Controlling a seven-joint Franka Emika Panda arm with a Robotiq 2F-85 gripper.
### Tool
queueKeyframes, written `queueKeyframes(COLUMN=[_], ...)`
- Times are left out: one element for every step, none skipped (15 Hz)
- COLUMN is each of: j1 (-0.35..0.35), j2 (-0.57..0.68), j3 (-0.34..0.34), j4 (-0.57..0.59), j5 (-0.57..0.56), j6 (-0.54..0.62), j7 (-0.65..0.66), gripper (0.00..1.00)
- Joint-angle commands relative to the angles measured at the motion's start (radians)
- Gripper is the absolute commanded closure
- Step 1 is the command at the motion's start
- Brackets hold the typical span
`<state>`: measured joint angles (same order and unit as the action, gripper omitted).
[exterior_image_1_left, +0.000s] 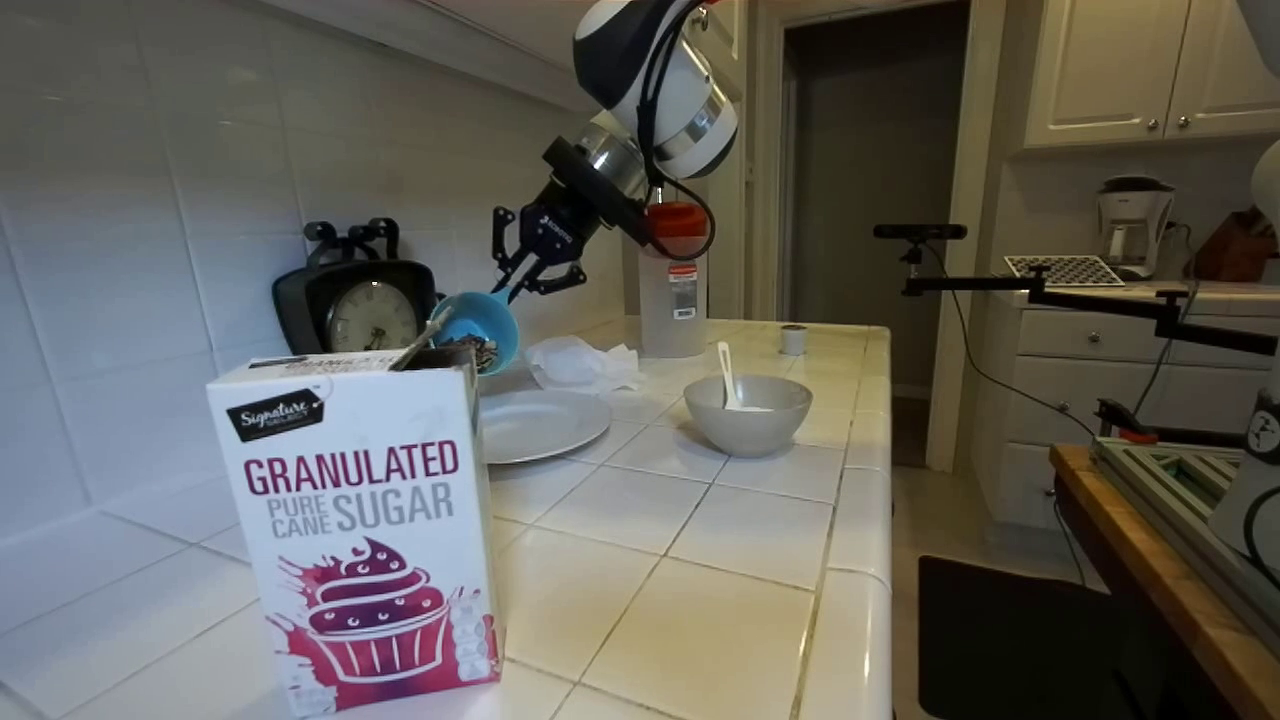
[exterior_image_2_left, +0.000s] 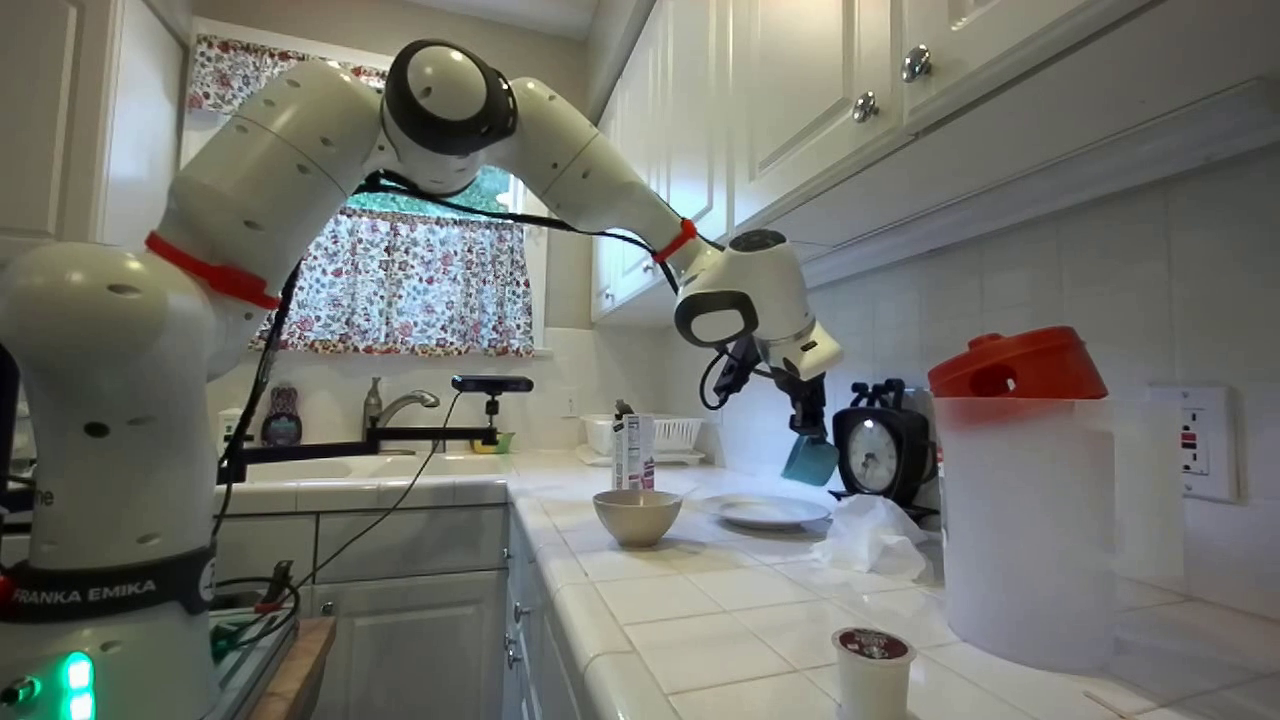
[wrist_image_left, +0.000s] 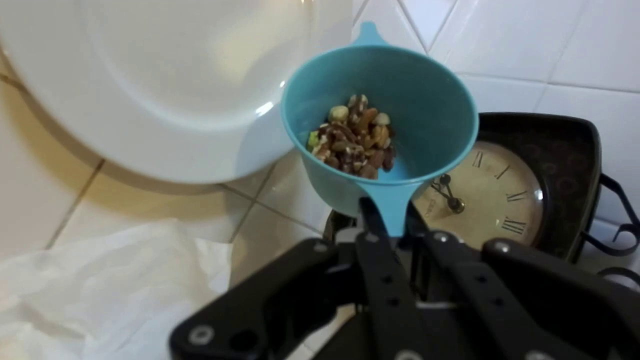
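Jaws clamped on one tab (wrist_image_left: 392, 202) of lt-blue cup (wrist_image_left: 427, 102), tilted & held up off the table (exterior_image_1_left: 680, 600), nr wh. plate (wrist_image_left: 165, 125) & blk clock (exterior_image_1_left: 375, 318). Mixed nuts (wrist_image_left: 356, 142) in cup. Crumpled paper (wrist_image_left: 120, 285) by plate; bowl (exterior_image_1_left: 745, 430) w/ spoon (exterior_image_1_left: 726, 368) & upright granulated sugar box (exterior_image_1_left: 355, 530) also on table.
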<state>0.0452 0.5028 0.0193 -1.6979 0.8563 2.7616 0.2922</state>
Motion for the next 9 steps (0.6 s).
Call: queueKeyframes(j1=[0.011, 0.015, 0.015, 0.013, 0.012, 0.003, 0.001, 0.012, 0.012], j2=[-0.026, -0.036, -0.046, -0.062, -0.076, -0.09, -0.103, -0.114, -0.123], j3=[0.007, 0.006, 0.005, 0.007, 0.008, 0.018, 0.018, 0.007, 0.007], j4=[-0.038, -0.051, -0.061, -0.08, -0.098, -0.114, -0.131, -0.147, -0.164], j5=[-0.023, -0.025, -0.028, -0.027, -0.027, -0.015, -0.016, 0.005, 0.005], j6=[0.068, 0.083, 0.084, 0.082, 0.083, 0.075, 0.066, 0.062, 0.063], j7=[0.016, 0.017, 0.02, 0.018, 0.014, -0.002, -0.003, -0.024, -0.027], gripper=[0.97, 0.97, 0.97, 0.97, 0.97, 0.97, 0.97, 0.97, 0.97])
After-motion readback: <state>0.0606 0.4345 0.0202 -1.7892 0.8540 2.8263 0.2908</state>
